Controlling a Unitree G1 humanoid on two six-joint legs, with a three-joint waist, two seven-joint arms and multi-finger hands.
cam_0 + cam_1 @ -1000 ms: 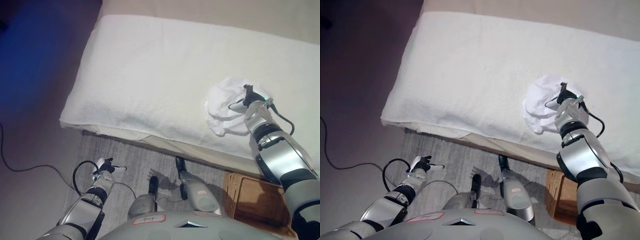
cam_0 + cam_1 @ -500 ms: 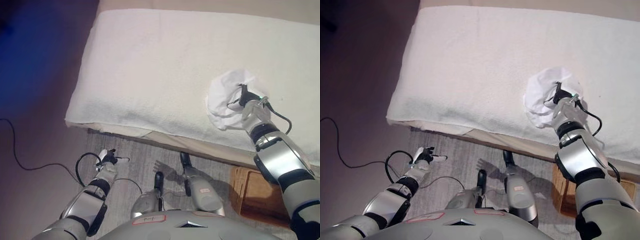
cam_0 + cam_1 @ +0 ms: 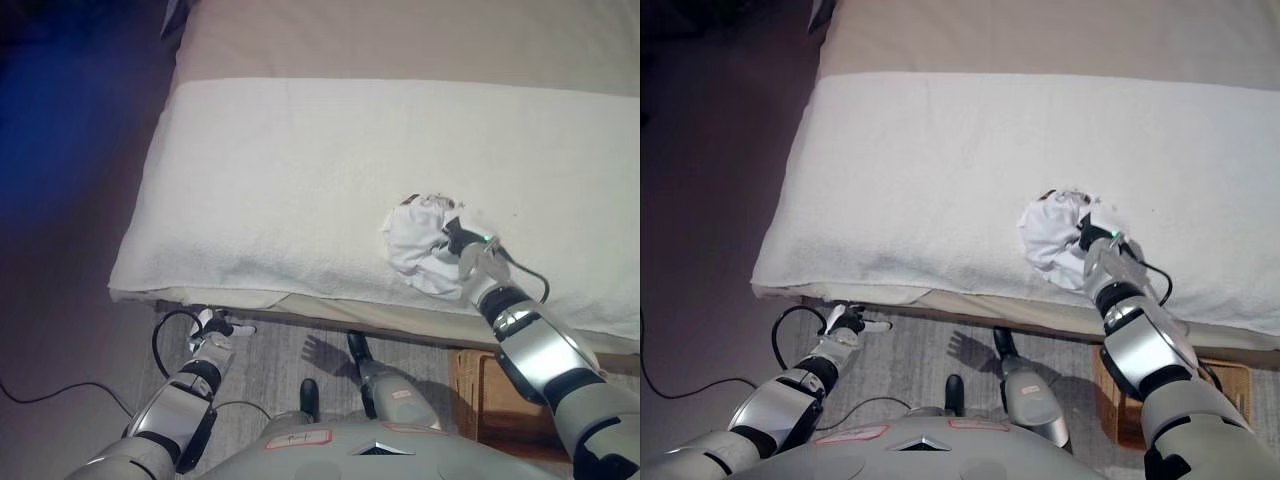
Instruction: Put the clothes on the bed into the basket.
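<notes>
A crumpled white garment (image 3: 418, 243) lies bunched near the front edge of the bed (image 3: 280, 180), which is covered by a white blanket. My right hand (image 3: 457, 238) is pressed into the garment's right side, with its dark fingers curled into the cloth; it also shows in the right eye view (image 3: 1090, 233). The wicker basket (image 3: 480, 390) stands on the floor at the lower right, below the bed's edge and partly hidden by my right arm. My left hand (image 3: 212, 326) hangs low by the floor at the lower left, holding nothing, with its fingers relaxed.
A grey rug (image 3: 270, 355) lies on the floor in front of the bed. A beige strip of the bed (image 3: 400, 40) shows beyond the white blanket. Dark floor (image 3: 60, 200) lies to the left.
The view has shifted. The garment is gathered into a tighter bundle and sits closer to the bed's front edge, with my right hand in it. My left hand stays low.
</notes>
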